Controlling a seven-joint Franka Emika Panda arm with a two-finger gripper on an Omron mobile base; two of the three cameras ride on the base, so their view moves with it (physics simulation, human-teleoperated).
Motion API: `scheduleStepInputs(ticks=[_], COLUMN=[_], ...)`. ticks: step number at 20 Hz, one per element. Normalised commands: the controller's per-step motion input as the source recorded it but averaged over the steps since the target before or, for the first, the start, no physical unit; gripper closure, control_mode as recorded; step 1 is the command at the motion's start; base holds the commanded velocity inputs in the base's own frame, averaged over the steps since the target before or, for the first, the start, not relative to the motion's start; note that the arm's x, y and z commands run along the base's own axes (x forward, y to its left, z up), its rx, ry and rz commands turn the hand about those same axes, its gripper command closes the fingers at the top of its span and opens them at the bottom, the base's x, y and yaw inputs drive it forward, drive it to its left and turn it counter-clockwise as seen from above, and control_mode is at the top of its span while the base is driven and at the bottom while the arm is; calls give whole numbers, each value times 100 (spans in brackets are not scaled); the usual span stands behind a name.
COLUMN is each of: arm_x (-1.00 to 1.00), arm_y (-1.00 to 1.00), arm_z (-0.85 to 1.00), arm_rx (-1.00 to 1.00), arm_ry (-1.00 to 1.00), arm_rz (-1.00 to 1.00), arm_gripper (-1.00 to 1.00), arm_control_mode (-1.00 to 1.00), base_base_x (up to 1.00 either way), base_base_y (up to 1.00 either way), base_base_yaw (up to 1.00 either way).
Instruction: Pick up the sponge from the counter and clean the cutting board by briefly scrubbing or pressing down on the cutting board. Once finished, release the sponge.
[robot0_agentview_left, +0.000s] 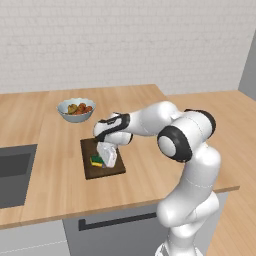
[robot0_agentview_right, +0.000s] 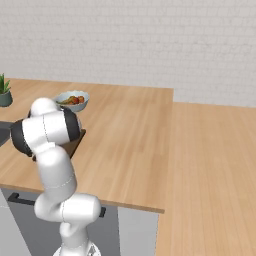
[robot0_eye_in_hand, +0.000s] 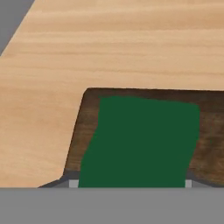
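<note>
The dark brown cutting board (robot0_agentview_left: 91, 172) lies on the light wooden counter (robot0_agentview_left: 142, 102), in front of the arm. My gripper (robot0_agentview_left: 105, 159) points down over the board and is shut on the sponge (robot0_agentview_left: 96, 161), whose green top and yellow underside rest on the board's surface. In the hand view the sponge's green top (robot0_eye_in_hand: 142, 138) sits between my finger tips (robot0_eye_in_hand: 72, 183), with the cutting board (robot0_eye_in_hand: 211, 131) showing around it and the counter (robot0_eye_in_hand: 109, 43) beyond. In the right base view my own arm hides the hand, and a sliver of the cutting board (robot0_agentview_right: 77, 141) shows behind it.
A pale bowl (robot0_agentview_left: 76, 109) of fruit stands just behind the board, also seen from the right as the bowl (robot0_agentview_right: 73, 100). The grey sink basin (robot0_agentview_left: 12, 175) is set in the counter at the left. A potted plant (robot0_agentview_right: 4, 91) stands at the far left.
</note>
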Motion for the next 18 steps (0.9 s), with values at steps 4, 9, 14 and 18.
scheduleStepInputs(ticks=[4, 9, 14, 18], arm_x=[-56, -21, 0, 0], arm_y=[0, 1, 1, 17], arm_z=[0, 0, 0, 2], arm_rx=[1, 0, 0, -8], arm_ry=[0, 0, 0, -1], arm_rz=[16, 10, 5, 1], arm_gripper=[100, 100, 100, 100], arm_control_mode=[-100, -100, -100, -100], base_base_x=[0, 0, 0, 0], base_base_y=[0, 0, 0, 0], base_base_yaw=[0, 0, 0, 0])
